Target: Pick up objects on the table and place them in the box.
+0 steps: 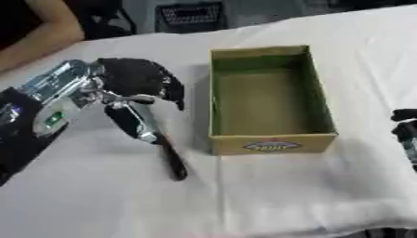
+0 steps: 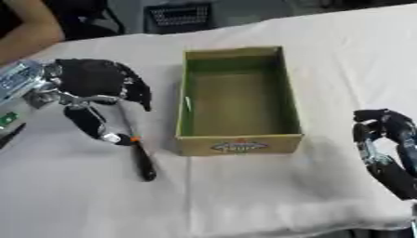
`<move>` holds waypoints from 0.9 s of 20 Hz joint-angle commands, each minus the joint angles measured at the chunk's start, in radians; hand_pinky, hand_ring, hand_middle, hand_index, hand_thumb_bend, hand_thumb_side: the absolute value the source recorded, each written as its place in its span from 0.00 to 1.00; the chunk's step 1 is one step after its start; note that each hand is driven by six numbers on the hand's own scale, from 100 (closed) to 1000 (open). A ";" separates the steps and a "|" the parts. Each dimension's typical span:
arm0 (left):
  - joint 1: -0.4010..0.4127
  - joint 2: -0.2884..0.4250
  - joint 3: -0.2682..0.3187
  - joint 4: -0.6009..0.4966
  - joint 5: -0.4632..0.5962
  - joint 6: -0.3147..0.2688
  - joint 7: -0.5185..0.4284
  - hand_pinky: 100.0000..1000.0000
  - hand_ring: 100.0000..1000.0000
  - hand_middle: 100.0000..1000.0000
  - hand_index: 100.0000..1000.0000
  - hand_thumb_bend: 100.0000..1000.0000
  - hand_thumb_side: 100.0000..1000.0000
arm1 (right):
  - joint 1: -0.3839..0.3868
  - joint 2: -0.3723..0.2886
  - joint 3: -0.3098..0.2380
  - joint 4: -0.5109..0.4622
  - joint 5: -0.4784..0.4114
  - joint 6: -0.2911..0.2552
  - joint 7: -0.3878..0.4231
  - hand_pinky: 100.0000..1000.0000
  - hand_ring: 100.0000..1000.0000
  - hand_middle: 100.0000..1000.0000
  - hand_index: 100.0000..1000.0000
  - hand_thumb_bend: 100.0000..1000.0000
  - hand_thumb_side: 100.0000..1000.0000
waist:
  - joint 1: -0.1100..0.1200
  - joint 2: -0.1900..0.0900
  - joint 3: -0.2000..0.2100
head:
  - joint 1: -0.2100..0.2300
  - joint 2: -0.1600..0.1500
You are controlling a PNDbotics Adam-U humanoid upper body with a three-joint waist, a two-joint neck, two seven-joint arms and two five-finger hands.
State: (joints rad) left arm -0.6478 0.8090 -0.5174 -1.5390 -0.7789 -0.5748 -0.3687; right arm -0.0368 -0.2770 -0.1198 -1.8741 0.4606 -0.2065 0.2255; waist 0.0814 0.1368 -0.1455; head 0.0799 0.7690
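The left hand (image 1: 134,81) curls over a dark tool (image 2: 140,158), seemingly pinching its upper end; the tool runs toward the camera, just left of the box (image 1: 269,100). The right hand (image 2: 389,148) idles, fingers relaxed.

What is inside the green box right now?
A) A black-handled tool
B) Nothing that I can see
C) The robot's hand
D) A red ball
B: the box shows only its bare green floor, while the black-handled tool lies outside on the white cloth to the box's left, under the left hand.
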 commanded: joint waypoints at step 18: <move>0.001 -0.010 -0.036 0.069 -0.008 -0.048 -0.014 0.64 0.67 0.64 0.71 0.51 0.51 | -0.001 -0.015 0.001 -0.012 0.000 -0.001 0.005 0.45 0.54 0.62 0.76 0.13 0.76 | -0.002 -0.013 -0.003 | 0.012 -0.001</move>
State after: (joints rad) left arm -0.6376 0.7852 -0.5577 -1.4680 -0.7847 -0.6188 -0.3840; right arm -0.0367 -0.2770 -0.1195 -1.8741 0.4606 -0.2044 0.2278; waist 0.0813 0.1368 -0.1483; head 0.0811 0.7694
